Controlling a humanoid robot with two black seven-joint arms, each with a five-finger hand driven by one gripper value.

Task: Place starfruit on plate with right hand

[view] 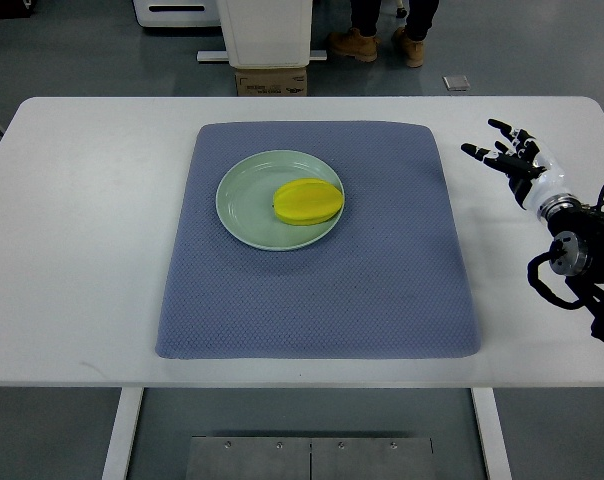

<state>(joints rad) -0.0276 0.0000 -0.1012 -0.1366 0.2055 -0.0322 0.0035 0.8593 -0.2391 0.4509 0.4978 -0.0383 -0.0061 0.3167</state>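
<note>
Glossy yellow, ridged oval starfruit (pixel 308 201) lies on the right part of the pale green round plate (pixel 250 205) atop the blue-grey mat (pixel 312 290); right hand (pixel 510 157), fingers spread and empty, hovers far right.

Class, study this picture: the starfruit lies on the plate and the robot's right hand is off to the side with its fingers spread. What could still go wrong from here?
1. The starfruit lies toward the right rim of the plate, not at its middle; a knock might tip it onto the blue mat.
2. The right hand hovers open over the table near the mat's right edge; a careless sweep back might drag the mat and shift the plate.
</note>
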